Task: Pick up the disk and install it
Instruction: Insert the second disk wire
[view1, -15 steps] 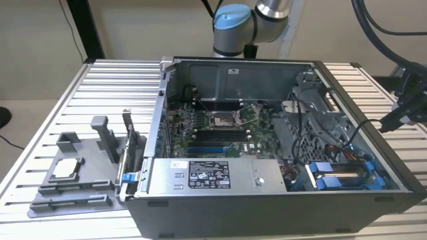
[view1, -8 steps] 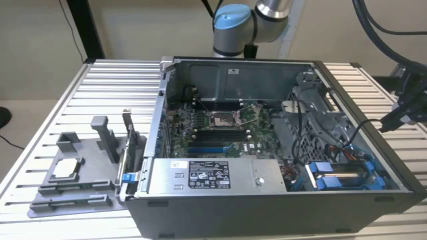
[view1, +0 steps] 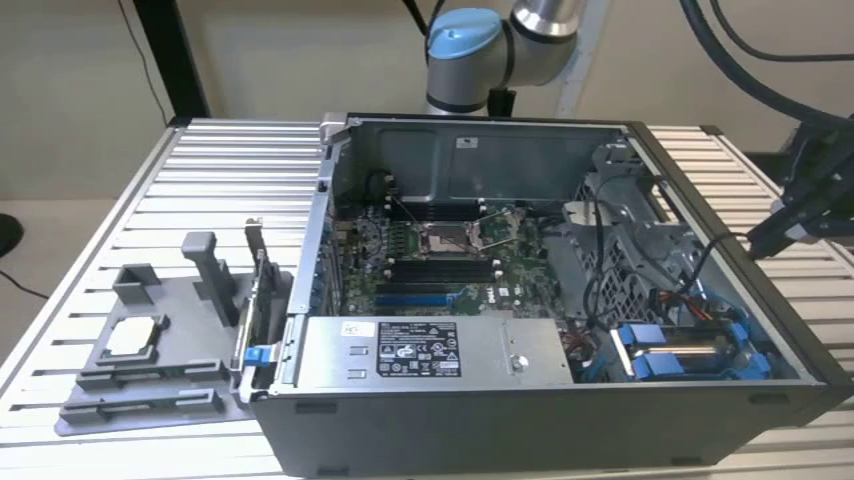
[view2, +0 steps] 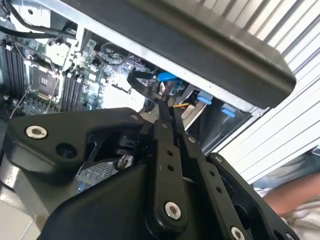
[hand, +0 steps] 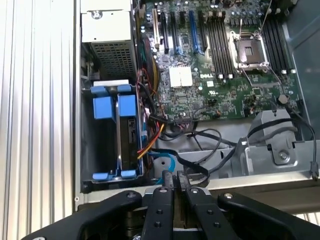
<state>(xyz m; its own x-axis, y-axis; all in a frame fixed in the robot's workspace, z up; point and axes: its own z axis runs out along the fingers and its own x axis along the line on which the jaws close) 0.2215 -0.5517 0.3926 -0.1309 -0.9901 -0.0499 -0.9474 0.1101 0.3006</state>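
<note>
Hovering at the case (view1: 534, 430) rim, the gripper (hand: 175, 181) has its fingers closed on a black cable. The disk (view1: 674, 347) sits in the corner drive bay (hand: 102, 150). Loose cables (hand: 200, 133) alongside could snag a finger, tugging connectors or the disk askew.

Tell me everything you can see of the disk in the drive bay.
The disk sits in the drive bay at the computer case's corner, on the exterior view's right. Silver metal body, blue plastic carrier frame at both ends, a label on one side. Orange and red cables run close beside it. The claw, shut on a black cable, is apart from it.
</note>
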